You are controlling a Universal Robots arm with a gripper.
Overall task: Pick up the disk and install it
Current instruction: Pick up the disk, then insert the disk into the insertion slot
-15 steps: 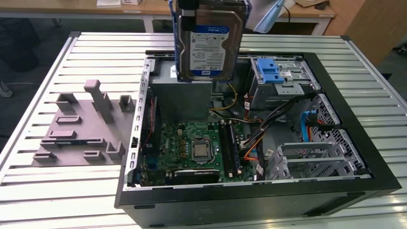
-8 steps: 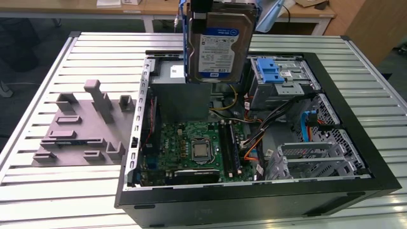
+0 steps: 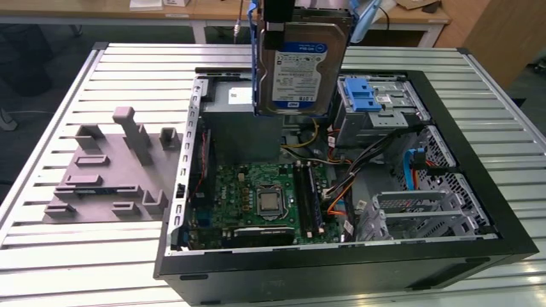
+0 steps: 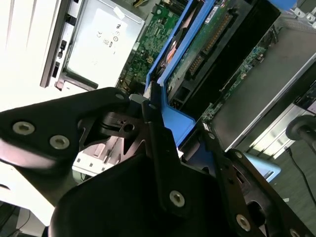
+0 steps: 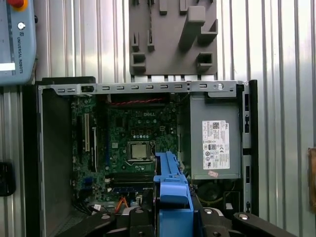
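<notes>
As jaws clamp it, one disk hangs upright.

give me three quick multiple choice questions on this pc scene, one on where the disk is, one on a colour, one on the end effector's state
1. Where is the flat rectangular silver hard disk in its plastic carrier?
A. upright above the open black computer case
B. lying flat outside it
C. seated in a bay

2. What colour is the disk's carrier?
A. red
B. green
C. blue

3. How is the black end effector?
A. open
B. shut on the disk
C. shut on nothing

Answers:
1 A, the exterior view shows it hanging upright over the case.
2 C, the frame is blue in both wrist views.
3 B, its fingers clamp the carrier in the second wrist view.
</notes>
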